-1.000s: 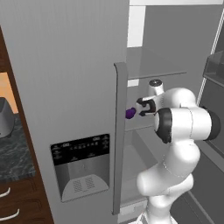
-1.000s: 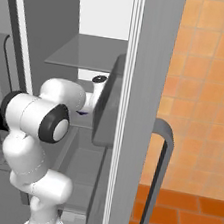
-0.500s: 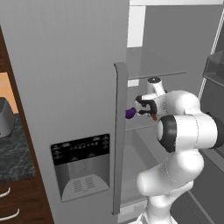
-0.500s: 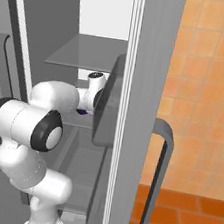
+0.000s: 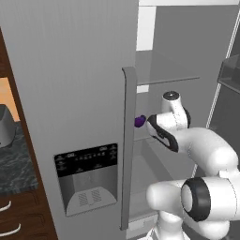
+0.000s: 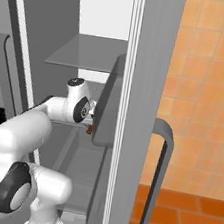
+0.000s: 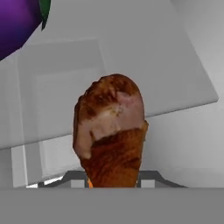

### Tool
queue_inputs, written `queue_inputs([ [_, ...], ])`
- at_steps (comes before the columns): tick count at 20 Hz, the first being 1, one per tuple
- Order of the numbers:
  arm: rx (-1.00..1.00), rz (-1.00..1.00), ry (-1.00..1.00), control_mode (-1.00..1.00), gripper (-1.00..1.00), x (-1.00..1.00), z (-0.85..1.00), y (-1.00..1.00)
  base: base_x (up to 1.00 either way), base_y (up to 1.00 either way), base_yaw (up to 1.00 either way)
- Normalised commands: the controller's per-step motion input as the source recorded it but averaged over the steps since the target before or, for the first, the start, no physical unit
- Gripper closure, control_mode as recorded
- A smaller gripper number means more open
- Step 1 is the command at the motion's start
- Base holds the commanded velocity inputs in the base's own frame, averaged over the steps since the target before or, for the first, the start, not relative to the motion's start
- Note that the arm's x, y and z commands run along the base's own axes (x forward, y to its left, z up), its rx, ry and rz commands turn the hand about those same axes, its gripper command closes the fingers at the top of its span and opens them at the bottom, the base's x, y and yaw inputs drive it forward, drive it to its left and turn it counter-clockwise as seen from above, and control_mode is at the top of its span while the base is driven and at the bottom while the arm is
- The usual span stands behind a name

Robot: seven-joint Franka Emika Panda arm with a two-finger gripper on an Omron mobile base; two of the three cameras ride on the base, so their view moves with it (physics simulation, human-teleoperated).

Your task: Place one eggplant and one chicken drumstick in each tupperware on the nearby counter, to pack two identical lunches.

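Note:
In the hand view a brown chicken drumstick [image 7: 111, 131] stands up close at the centre, rising from between the tips of my gripper [image 7: 113, 181], which is shut on it. A purple eggplant [image 7: 17, 22] with a green cap lies just beyond it at the top left. From the left base view the eggplant [image 5: 139, 121] peeks past the fridge door edge on the shelf, right in front of my gripper [image 5: 147, 123]. The right base view shows a bit of the drumstick [image 6: 90, 129] at my hand inside the open fridge. The tupperware is out of view.
The closed grey fridge door [image 5: 70, 93] with its long handle [image 5: 127, 140] and dispenser panel stands left of my arm. A glass shelf [image 5: 164, 77] hangs above my hand. The marbled counter [image 5: 14, 168] with a grey appliance [image 5: 4, 126] lies far left. The open door [image 6: 144, 113] stands at my right.
My arm has drawn back toward the front of the fridge, and the jaws have closed from wide open onto the drumstick. The eggplant has stayed put.

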Motion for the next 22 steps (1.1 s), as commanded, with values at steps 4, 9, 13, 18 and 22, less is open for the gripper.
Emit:
queue_inputs([
  [4, 0.00, 0.05, -0.23, -1.00, 1.00, -1.00, 0.56, 0.00, 0.00, 0.00, 0.00],
  [9, 0.00, 0.13, -0.13, -1.00, 1.00, -1.00, 0.55, 0.03, 0.00, 0.00, 0.00],
  [13, 0.00, 0.16, -0.23, -1.00, 1.00, -1.00, 0.50, 0.01, 0.00, 0.00, 0.00],
  [18, 0.00, 0.17, -0.21, -1.00, 1.00, -1.00, 0.48, 0.08, 0.00, 0.00, 0.00],
  [22, 0.00, 0.04, -0.01, 1.00, 1.00, -0.20, 0.08, 0.10, -0.72, 0.46, 0.13],
])
